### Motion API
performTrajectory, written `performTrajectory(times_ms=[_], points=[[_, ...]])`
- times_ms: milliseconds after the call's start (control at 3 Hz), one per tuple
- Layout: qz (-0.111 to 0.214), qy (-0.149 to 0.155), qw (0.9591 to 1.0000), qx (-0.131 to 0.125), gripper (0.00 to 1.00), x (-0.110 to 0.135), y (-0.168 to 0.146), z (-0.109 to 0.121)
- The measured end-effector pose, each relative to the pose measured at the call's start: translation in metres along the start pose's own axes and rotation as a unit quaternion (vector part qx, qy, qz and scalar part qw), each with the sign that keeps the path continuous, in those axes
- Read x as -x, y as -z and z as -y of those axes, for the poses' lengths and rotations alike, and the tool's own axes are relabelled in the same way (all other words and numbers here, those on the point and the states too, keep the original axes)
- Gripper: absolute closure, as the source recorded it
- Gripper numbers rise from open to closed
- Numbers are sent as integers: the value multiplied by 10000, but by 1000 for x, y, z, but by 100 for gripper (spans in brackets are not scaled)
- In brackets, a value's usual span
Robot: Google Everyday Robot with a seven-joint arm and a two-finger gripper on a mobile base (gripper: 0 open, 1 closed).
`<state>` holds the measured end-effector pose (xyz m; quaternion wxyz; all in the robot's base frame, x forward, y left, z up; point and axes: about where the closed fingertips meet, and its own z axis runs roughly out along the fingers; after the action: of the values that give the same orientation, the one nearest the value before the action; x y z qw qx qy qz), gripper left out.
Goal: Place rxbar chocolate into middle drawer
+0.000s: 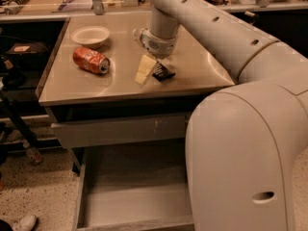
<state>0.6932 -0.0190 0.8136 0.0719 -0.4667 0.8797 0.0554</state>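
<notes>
The rxbar chocolate [162, 72] is a small flat black wrapper lying on the counter top [197, 69], near its front edge. My gripper [144, 69] points down over the bar, its open fingers around it. The bar rests on the counter, and I cannot tell whether the gripper touches it. The middle drawer [130, 196] stands pulled out below the counter, a wide grey tray with a bare floor. My arm's large pale body hides its right part.
A crushed red can [91, 60] lies on the counter's left side, with a white bowl [90, 35] behind it. A clear bottle [139, 32] shows partly behind my wrist. The upper drawer front [120, 129] is shut. Dark clutter stands to the left of the cabinet.
</notes>
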Motion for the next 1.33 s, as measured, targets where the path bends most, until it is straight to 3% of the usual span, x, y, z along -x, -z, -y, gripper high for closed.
performTrajectory(times_ms=[333, 1333], points=[[0, 0, 10000, 0, 18, 0, 0, 0], [0, 0, 10000, 0, 88, 0, 0, 0]])
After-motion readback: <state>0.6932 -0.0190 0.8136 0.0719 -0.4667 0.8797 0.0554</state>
